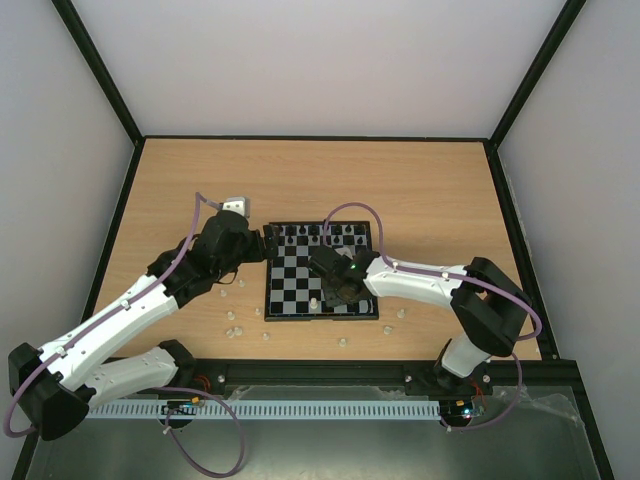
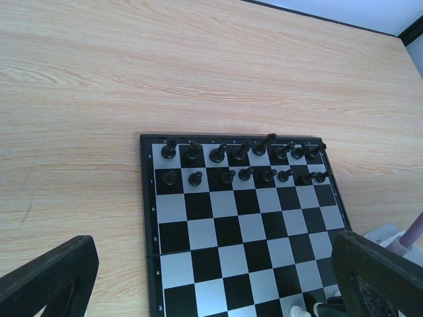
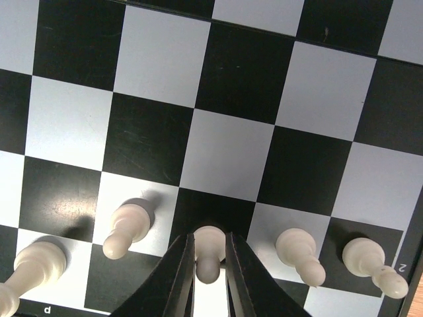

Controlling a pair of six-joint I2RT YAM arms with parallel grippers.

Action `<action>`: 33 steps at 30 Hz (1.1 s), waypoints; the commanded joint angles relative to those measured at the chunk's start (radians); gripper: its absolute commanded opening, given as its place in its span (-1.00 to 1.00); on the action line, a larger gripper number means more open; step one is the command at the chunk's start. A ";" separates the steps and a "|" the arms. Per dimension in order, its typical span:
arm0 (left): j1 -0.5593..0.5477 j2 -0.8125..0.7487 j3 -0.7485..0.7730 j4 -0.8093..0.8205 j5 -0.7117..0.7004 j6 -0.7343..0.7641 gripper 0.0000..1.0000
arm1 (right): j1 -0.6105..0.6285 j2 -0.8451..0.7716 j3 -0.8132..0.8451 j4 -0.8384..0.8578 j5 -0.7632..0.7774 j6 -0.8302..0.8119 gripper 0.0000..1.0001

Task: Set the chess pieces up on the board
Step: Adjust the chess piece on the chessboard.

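A white pawn [image 3: 209, 247] is clamped in the right gripper [image 3: 208, 267] on the board's [image 1: 290, 290] near rank, among other whites. Placing seems in hand: next, the jaws must be parted and lifted straight. The left gripper [image 2: 211, 264] is held apart, empty. Loose whites [image 1: 237, 330] are left on the table [image 1: 420, 190].

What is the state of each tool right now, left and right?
Left tool: open, holding nothing.
Right tool: closed on a cream-white chess piece.
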 commanded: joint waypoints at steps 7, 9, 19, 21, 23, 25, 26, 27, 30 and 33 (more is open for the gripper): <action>0.005 0.002 0.001 -0.012 -0.012 0.008 0.99 | -0.016 0.009 0.017 -0.011 0.019 -0.017 -0.72; 0.006 0.003 0.003 -0.011 -0.014 0.008 0.99 | -0.017 0.009 0.016 -0.008 0.017 -0.019 -0.73; 0.005 0.013 0.004 -0.007 -0.012 0.006 0.99 | -0.029 0.016 0.013 0.006 0.014 -0.035 -0.73; 0.006 0.014 0.004 -0.008 -0.012 0.005 0.99 | -0.032 0.017 0.012 0.008 0.013 -0.036 -0.73; 0.006 0.016 0.004 -0.007 -0.012 0.005 0.99 | -0.034 0.019 0.013 0.010 0.012 -0.040 -0.73; 0.005 0.017 0.004 -0.007 -0.012 0.005 0.99 | -0.036 0.020 0.013 0.010 0.010 -0.043 -0.73; 0.005 0.018 0.004 -0.007 -0.012 0.004 0.99 | -0.036 0.019 0.013 0.009 0.008 -0.043 -0.73; 0.006 0.018 0.005 -0.007 -0.012 0.004 0.99 | -0.036 0.015 0.011 0.009 0.005 -0.041 -0.73; 0.005 0.019 0.004 -0.007 -0.013 0.004 0.99 | -0.036 0.000 0.003 0.006 -0.007 -0.040 -0.71; 0.006 0.023 0.001 -0.006 -0.015 0.002 0.99 | -0.035 -0.016 -0.014 0.007 -0.025 -0.036 -0.64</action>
